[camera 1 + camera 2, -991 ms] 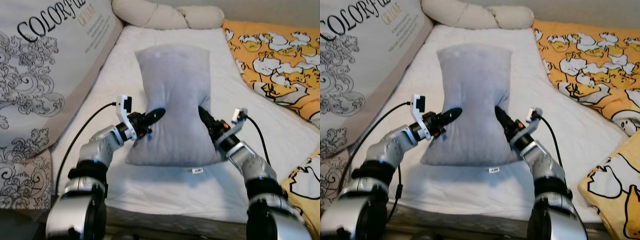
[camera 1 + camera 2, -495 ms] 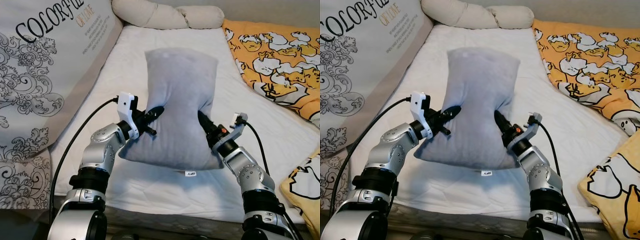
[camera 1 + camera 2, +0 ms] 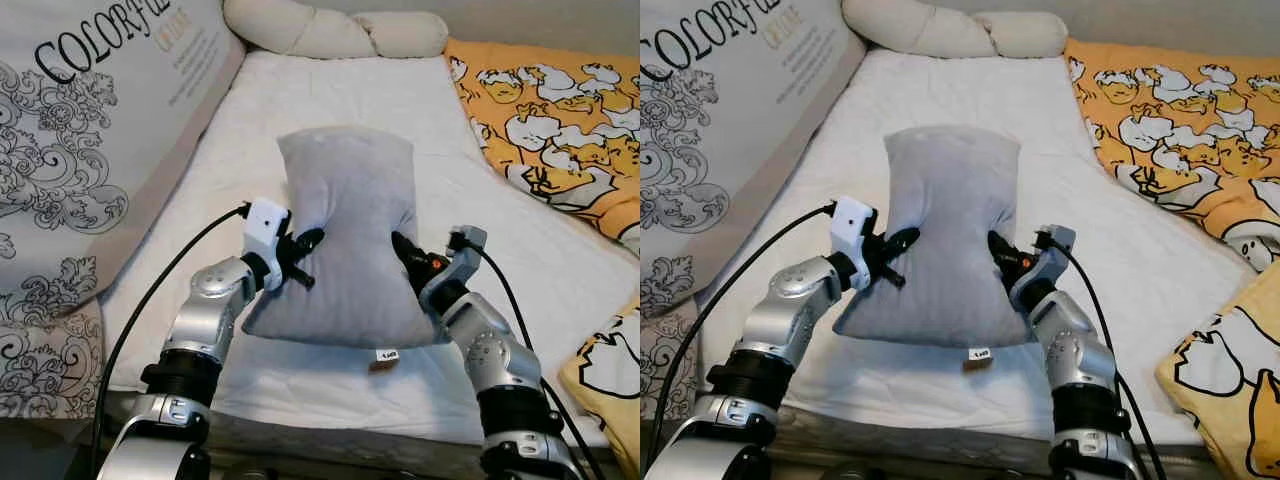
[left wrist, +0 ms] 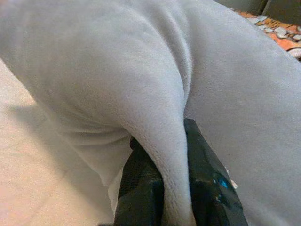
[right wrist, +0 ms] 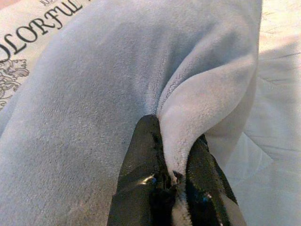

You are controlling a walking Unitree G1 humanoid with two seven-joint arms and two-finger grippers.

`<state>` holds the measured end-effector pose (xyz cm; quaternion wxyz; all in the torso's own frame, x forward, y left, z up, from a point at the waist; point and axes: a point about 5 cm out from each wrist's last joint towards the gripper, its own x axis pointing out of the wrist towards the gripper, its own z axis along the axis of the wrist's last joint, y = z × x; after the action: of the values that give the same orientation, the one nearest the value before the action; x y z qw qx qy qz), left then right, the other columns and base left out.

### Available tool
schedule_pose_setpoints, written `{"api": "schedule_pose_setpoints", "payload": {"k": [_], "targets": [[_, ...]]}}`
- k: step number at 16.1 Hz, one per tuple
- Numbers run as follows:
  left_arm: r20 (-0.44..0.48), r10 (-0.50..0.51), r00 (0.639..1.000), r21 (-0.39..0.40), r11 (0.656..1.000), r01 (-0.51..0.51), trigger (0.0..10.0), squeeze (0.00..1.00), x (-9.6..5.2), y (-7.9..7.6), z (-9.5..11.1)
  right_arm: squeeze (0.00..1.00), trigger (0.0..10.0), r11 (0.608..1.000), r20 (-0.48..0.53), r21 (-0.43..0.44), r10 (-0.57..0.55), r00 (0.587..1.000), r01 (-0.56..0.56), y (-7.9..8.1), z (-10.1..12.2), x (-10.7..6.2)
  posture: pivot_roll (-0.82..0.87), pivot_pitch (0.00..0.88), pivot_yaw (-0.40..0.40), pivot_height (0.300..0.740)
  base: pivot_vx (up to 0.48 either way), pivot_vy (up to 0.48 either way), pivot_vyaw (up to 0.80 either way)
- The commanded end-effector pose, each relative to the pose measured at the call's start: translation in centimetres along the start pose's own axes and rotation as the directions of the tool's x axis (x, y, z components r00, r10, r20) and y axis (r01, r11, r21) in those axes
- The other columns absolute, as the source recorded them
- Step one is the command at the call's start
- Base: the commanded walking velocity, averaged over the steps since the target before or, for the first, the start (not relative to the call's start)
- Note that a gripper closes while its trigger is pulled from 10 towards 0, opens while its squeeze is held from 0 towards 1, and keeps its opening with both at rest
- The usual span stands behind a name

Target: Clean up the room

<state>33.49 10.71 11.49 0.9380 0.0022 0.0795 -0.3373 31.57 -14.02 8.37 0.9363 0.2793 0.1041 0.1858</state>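
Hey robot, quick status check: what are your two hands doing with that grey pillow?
Left gripper and right gripper each pinch a fold of the grey pillow. Pillow held over the white mattress. Nothing in the way.

Orange duck-print blanket (image 3: pixel 560 110), cream bolster (image 3: pixel 330 30), lettered "COLORFUL" cushion (image 3: pixel 90 130) around white mattress (image 3: pixel 520 260)

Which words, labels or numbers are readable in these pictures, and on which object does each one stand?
"COLORFUL": large black letters on the big patterned cushion standing at the left of the bed; the last letters are cut off in the head views.
An orange word beside it, and the small lines below: too blurred to read.
Small white tag at the lower edge of the grey pillow: dark print, too small to read.
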Motion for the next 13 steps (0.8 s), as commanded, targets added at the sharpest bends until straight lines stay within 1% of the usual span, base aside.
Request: {"api": "schedule_pose_setpoints", "payload": {"k": [1, 3, 4, 5, 7, 9, 13], "targets": [[0.050, -0.005, 0.999, 0.078, 0.997, 0.001, 10.0, 0.00, 0.19, -0.35, 1.28, 0.00, 10.0, 0.999, 0.029, -0.031, 0.026, 0.999, -0.025, 0.91, 0.43, 0.11, 0.04, 0.000, -0.007, 0.740, 0.000, 0.000, 0.00], [0.046, 0.006, 0.999, 0.087, 0.996, -0.010, 10.0, 0.00, 0.28, -0.29, 1.37, 0.00, 10.0, 0.999, 0.035, -0.030, -0.009, 0.999, 0.010, 0.77, 0.35, 0.15, 0.04, 0.000, -0.002, 0.740, 0.000, 0.000, 0.00], [0.045, 0.010, 0.999, 0.092, 0.996, -0.014, 10.0, 0.00, 0.37, -0.26, 1.41, 0.00, 10.0, 0.999, 0.041, -0.029, -0.021, 0.999, 0.022, 0.67, 0.43, 0.24, 0.04, 0.000, 0.001, 0.740, 0.000, 0.266, 0.00], [0.045, 0.013, 0.999, 0.095, 0.995, -0.018, 10.0, 0.00, 0.41, -0.25, 1.44, 0.00, 10.0, 0.999, 0.045, -0.030, -0.023, 0.999, 0.025, 0.66, 0.49, 0.28, 0.04, 0.000, 0.001, 0.740, 0.000, 0.334, -0.43], [0.043, 0.022, 0.999, 0.109, 0.994, -0.027, 10.0, 0.00, 0.59, -0.25, 1.57, 0.00, 10.0, 0.999, 0.056, -0.022, -0.022, 0.998, 0.023, 0.78, 0.69, 0.27, 0.03, 0.000, 0.003, 0.740, 0.000, 0.416, -0.77], [0.043, 0.028, 0.999, 0.112, 0.993, -0.032, 10.0, 0.00, 0.63, -0.20, 1.57, 0.00, 10.0, 0.999, 0.057, -0.040, -0.018, 0.998, 0.021, 0.95, 0.61, 0.31, 0.03, 0.000, 0.002, 0.740, 0.000, 0.416, 0.00], [0.041, 0.036, 0.998, 0.125, 0.991, -0.041, 10.0, 0.00, 0.77, -0.09, 1.67, 0.00, 10.0, 0.999, 0.054, -0.042, -0.021, 0.998, 0.023, 0.93, 0.60, 0.44, 0.03, 0.000, 0.004, 0.740, 0.000, 0.421, 0.00]]}}
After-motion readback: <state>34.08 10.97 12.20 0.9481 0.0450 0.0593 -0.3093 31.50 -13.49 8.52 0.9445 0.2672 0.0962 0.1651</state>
